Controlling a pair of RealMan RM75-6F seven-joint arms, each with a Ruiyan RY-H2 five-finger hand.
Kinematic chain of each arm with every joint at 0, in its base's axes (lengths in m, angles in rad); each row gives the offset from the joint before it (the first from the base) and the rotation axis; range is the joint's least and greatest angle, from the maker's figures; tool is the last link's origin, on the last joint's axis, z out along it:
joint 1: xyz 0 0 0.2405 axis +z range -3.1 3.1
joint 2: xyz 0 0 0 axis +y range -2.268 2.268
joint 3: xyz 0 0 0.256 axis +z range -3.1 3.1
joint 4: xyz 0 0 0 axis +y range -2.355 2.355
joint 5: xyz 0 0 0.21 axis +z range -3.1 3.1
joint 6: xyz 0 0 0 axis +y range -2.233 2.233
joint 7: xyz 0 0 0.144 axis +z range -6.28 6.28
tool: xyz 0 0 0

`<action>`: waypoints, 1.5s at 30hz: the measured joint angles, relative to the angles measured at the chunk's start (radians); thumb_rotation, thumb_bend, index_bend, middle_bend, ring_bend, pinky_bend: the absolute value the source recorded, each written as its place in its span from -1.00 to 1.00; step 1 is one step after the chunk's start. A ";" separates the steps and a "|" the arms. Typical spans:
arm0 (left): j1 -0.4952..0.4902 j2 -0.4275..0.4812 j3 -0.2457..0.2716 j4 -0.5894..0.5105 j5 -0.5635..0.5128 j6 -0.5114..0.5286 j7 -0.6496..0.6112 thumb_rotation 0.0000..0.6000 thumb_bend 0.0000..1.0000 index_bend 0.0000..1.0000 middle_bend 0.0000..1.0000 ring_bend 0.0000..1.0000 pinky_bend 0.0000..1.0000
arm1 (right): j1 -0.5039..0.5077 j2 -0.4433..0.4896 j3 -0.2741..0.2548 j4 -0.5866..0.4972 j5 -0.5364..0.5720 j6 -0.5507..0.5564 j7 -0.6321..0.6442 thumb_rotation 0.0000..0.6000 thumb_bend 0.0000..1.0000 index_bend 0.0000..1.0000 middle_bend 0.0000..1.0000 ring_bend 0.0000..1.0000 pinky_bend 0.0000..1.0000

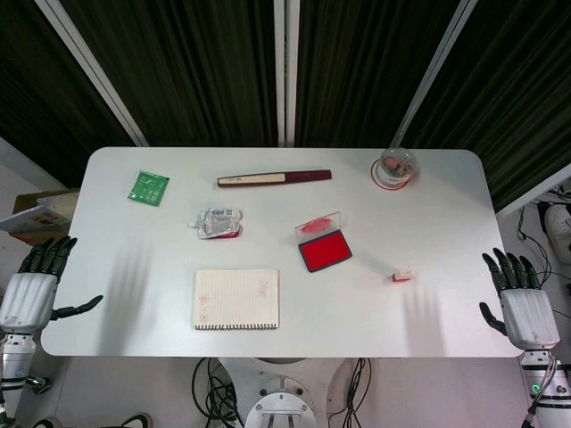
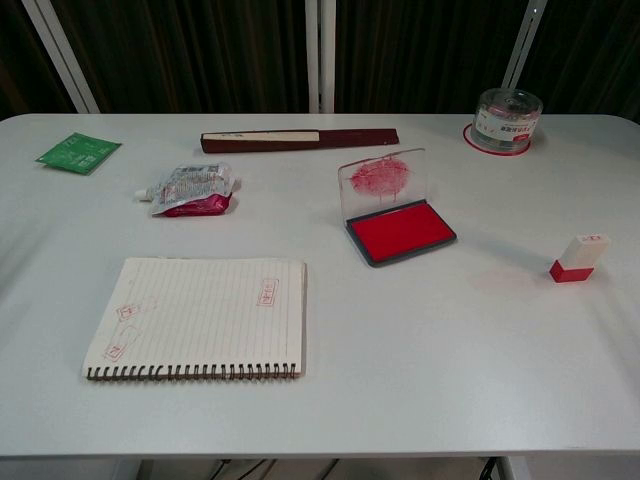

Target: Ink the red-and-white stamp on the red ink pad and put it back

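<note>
The red-and-white stamp (image 1: 402,276) (image 2: 579,258) lies on the white table, right of centre. The red ink pad (image 1: 325,251) (image 2: 402,230) sits to its left with its clear lid standing open. My right hand (image 1: 520,301) hangs beyond the table's right edge, fingers spread, holding nothing, well right of the stamp. My left hand (image 1: 34,287) hovers off the left edge, also open and empty. Neither hand appears in the chest view.
A lined spiral notebook (image 1: 236,299) (image 2: 200,318) with red stamp marks lies front centre. A foil pouch (image 1: 218,223), a green packet (image 1: 148,187), a long dark red case (image 1: 273,178) and a round clear container (image 1: 394,167) stand further back.
</note>
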 measured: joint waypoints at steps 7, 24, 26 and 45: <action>-0.003 0.005 0.006 -0.008 -0.002 -0.016 -0.012 -0.22 -0.85 -1.00 -0.84 -0.84 -0.62 | -0.003 0.002 0.001 0.000 0.001 0.002 0.004 1.00 -0.56 -1.00 -1.00 -1.00 -1.00; -0.002 0.011 0.015 -0.003 -0.002 -0.029 -0.033 -0.22 -0.85 -1.00 -0.84 -0.84 -0.62 | 0.060 0.047 0.004 -0.090 0.009 -0.102 -0.186 1.00 -0.56 -1.00 -1.00 -0.61 -0.42; 0.000 0.011 0.015 -0.003 -0.002 -0.026 -0.037 -0.22 -0.85 -1.00 -0.84 -0.84 -0.62 | 0.078 0.051 0.013 -0.109 0.009 -0.115 -0.238 1.00 -0.56 -1.00 -0.95 -0.08 0.35; -0.009 -0.008 0.023 0.025 -0.009 -0.061 -0.053 -0.21 -0.85 -1.00 -0.84 -0.84 -0.62 | 0.197 -0.020 0.033 -0.104 0.119 -0.296 -0.391 1.00 -0.56 -0.86 -0.53 0.82 1.00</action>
